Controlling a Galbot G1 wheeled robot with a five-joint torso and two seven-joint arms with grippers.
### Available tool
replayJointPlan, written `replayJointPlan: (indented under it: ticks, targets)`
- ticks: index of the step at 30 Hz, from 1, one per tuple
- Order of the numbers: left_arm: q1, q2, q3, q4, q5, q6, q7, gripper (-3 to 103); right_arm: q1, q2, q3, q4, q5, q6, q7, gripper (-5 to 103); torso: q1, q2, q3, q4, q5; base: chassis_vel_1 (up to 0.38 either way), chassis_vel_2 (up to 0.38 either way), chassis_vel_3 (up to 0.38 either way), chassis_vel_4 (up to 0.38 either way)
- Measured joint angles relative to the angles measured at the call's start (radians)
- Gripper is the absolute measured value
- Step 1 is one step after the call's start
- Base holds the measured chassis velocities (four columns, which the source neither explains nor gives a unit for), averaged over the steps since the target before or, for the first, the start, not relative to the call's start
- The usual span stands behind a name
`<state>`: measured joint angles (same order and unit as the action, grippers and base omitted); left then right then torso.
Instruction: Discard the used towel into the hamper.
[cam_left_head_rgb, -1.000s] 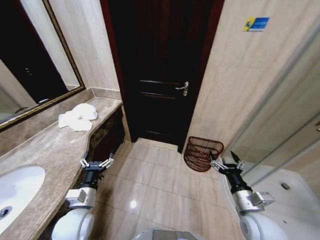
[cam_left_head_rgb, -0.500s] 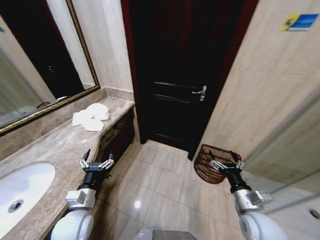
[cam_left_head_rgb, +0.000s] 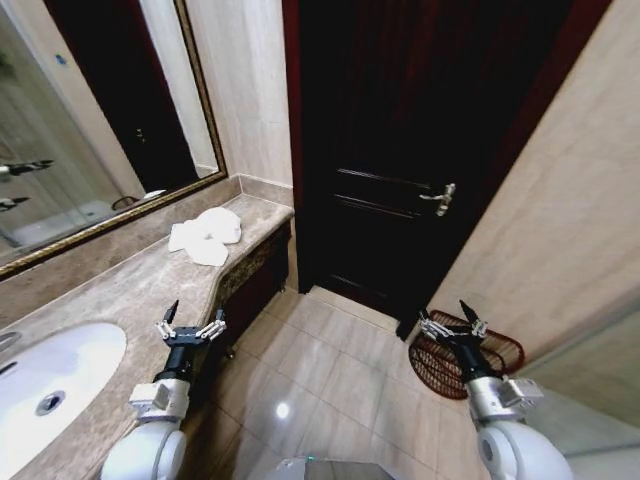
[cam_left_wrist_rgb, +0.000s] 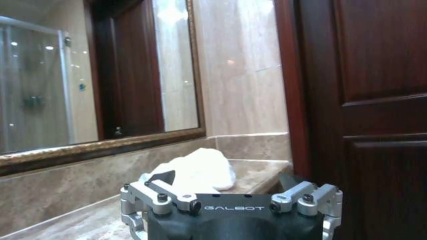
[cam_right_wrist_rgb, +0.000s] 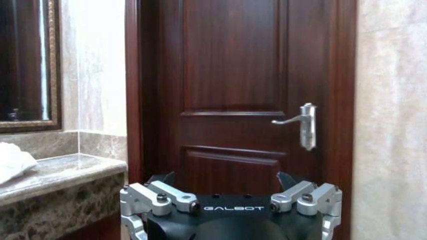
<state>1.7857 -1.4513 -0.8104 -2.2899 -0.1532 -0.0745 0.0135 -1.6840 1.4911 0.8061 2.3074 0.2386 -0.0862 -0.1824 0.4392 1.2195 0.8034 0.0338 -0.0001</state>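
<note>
- My left gripper (cam_left_head_rgb: 190, 325) has its fingers (cam_left_head_rgb: 168, 312) spread wide with nothing between them; it is held up just off the front edge of the desk (cam_left_head_rgb: 120, 290), on the floor side.
- From the left wrist I see the same spread fingers (cam_left_wrist_rgb: 155, 179) pointing along the desk toward the towel (cam_left_wrist_rgb: 197, 170), well short of it and not touching it.
- My right gripper (cam_left_head_rgb: 452, 326) is likewise wide open and empty, raised well away from the desk on the far side of the floor (cam_left_head_rgb: 330, 370), and in the head view it sits in front of the hamper (cam_left_head_rgb: 495, 355).
- The right wrist camera shows those fingers (cam_right_wrist_rgb: 160, 192) aimed at the door (cam_right_wrist_rgb: 233, 100) and its handle (cam_right_wrist_rgb: 303, 125), with the desk's end at the side.
- The towel (cam_left_head_rgb: 205, 235) lies crumpled and white on the far end of the desk, close under the mirror (cam_left_head_rgb: 90, 120) and near the corner next to the door.
- The hamper stands on the floor against the wall, beyond the door from the desk; I see its dark slats and rim partly behind my right gripper.
- The sink (cam_left_head_rgb: 55, 385) is set in the near end of the desk, well apart from the towel.
</note>
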Motion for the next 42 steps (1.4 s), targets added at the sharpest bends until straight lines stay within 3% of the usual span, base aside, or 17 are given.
replayJointPlan:
  ticks: [26, 42]
  targets:
    - [-0.001, 0.002, -0.003, 0.010, -0.002, -0.025, -0.010, 100, 0.006, 0.007, -0.007, -0.002, -0.012, 0.000, 0.005, 100, 0.000, 0.000, 0.000, -0.0001, 0.0000, -0.096, 0.140, 0.138, -0.093]
    - [-0.003, 0.002, -0.001, -0.014, -0.003, 0.024, -0.035, 100, 0.008, 0.007, -0.004, 0.001, -0.017, -0.004, 0.004, 100, 0.000, 0.000, 0.000, 0.0001, 0.0000, -0.136, 0.136, 0.137, -0.137]
